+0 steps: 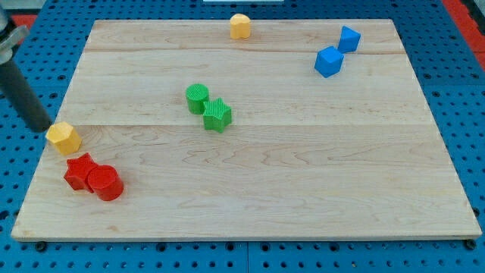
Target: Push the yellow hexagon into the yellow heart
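Yellow hexagon [64, 137] at surface [303, 189] left edge, my tip [39, 127] touching its left side; no hand fitted, nothing held. Yellow heart [240, 26] far, well apart. Recommended: push rightward and away, steering clear of green blocks [208, 108].

This looks like a robotics lab or test bench rather than a home or shop. A pale wooden tabletop [250, 189] made of joined planks lies on a blue perforated base plate [455, 83] with a regular grid of holes, the kind used for fixing equipment. Small plain coloured test blocks are scattered on the wood, such as a blue cube [328, 61] and a green cylinder [197, 98], and a dark rod [23, 95] reaches in at the view's left.
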You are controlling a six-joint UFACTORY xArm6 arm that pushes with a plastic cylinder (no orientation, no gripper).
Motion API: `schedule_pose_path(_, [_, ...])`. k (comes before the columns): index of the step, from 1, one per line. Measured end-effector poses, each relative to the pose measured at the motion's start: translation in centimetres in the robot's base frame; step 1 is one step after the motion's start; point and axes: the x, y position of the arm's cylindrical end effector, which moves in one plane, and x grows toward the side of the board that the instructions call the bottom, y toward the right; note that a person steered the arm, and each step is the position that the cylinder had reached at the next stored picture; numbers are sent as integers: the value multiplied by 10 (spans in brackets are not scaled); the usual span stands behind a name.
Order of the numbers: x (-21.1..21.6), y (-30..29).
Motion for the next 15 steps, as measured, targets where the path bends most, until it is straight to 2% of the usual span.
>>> schedule_pose_path(1, [46, 1])
schedule_pose_path(2, [51, 10])
schedule_pose_path(3, [17, 40])
schedule_pose_path(4, [7, 89])
schedule_pose_path(6, [-71, 95])
schedule_pose_path(7, [-107, 128])
schedule_pose_path(9, [-158, 114])
schedule_pose_path(10, [-161, 84])
schedule_pose_path(11, [-178, 79])
schedule_pose_path(12, [-195, 95])
schedule_pose_path(15, [-203, 178])
